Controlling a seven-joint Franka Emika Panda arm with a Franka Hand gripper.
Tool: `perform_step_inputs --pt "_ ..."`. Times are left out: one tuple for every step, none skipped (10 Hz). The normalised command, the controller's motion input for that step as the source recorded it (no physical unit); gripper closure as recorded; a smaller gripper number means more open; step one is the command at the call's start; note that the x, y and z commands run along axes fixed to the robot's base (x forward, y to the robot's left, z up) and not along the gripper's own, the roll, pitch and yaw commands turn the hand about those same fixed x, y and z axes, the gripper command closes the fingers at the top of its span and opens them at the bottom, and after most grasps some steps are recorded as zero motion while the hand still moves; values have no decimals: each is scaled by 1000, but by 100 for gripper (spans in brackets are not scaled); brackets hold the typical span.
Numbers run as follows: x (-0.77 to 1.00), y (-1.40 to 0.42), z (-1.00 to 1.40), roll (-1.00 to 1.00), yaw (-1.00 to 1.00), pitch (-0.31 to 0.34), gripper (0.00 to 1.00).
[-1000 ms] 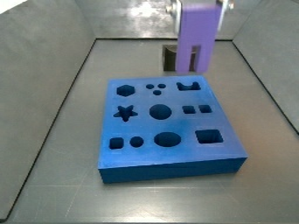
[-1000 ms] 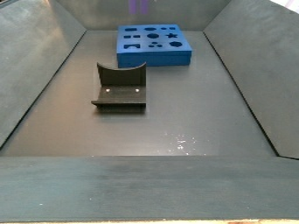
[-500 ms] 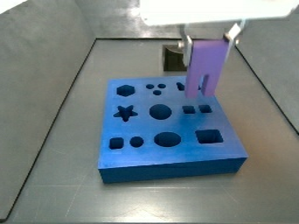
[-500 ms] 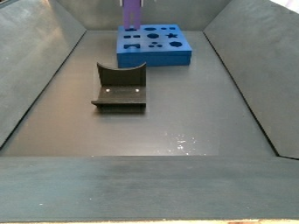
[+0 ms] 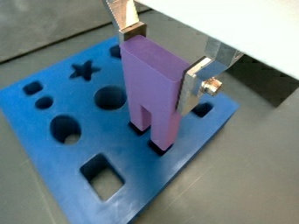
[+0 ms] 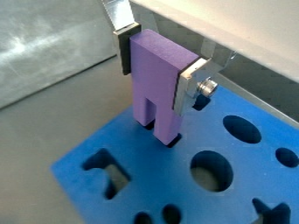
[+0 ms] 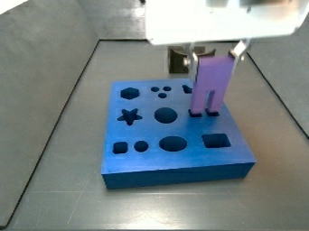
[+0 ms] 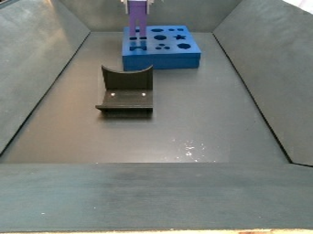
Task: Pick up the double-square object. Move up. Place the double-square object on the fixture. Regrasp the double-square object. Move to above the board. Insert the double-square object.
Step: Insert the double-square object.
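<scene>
In a wrist view, the gripper [image 5: 167,54] pinches the double-square object [image 5: 158,94], a small light-purple rectangular block with two square prongs, between its flat silver fingers [image 5: 195,77]. The block stands upright with its prongs down, at the mouths of the paired square holes in the board [image 5: 52,166], a large bright-blue flat slab with dark shaped cut-outs.

In the wrist view from the opposite side, the gripper [image 6: 156,55] grips the block [image 6: 160,86] by its upper part; one prong tip looks to be just entering its hole in the board [image 6: 100,192], though how deep is hard to tell.

In a side view, the purple block [image 7: 209,83] hangs under the gripper [image 7: 214,54] at the right, far part of the board [image 7: 182,167].

In a side view from the far end, the block [image 8: 138,23] stands at the board [image 8: 178,60], and the fixture [image 8: 124,93], a small dark olive-grey U-shaped holder, sits empty well nearer.

Judging from this, pickup, fixture placement and regrasp are done; only finishing the insertion and letting go remain.
</scene>
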Motion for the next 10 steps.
perform_step_inputs --pt "0 0 -26 0 0 0 100" --pt "0 0 -163 0 0 0 100" --pt "0 0 -269 0 0 0 100" --pt "0 0 -309 0 0 0 100" --pt "0 0 -351 0 0 0 100" --pt "0 0 -431 3 0 0 100" --pt "17 0 -597 37 0 0 100" --pt "0 -3 -589 63 0 0 100" --pt "0 0 0 0 0 0 0" --pt "0 0 0 0 0 0 0"
